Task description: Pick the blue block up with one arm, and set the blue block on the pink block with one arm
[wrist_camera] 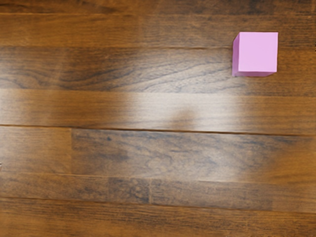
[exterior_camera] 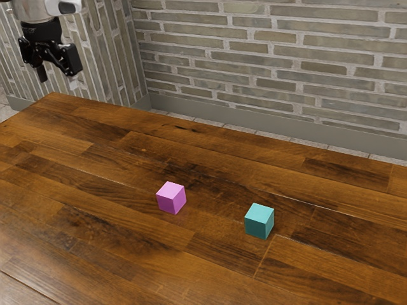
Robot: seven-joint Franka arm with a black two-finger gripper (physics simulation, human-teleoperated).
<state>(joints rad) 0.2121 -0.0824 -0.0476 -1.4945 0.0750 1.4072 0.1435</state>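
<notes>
I see a dark, glossy plank desk [exterior_camera: 95, 159] backed by grey brick walls [exterior_camera: 267, 57], with a grey skirting strip [exterior_camera: 267, 122] along their foot.

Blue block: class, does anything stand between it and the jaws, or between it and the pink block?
Nothing visible does. The jaws hang open, high at the exterior view's upper left, only air between them and the blue block. The pink block sits apart, toward the exterior view's left, bare table between them.

Even light, pale glare on table [wrist_camera: 163, 106]
</notes>
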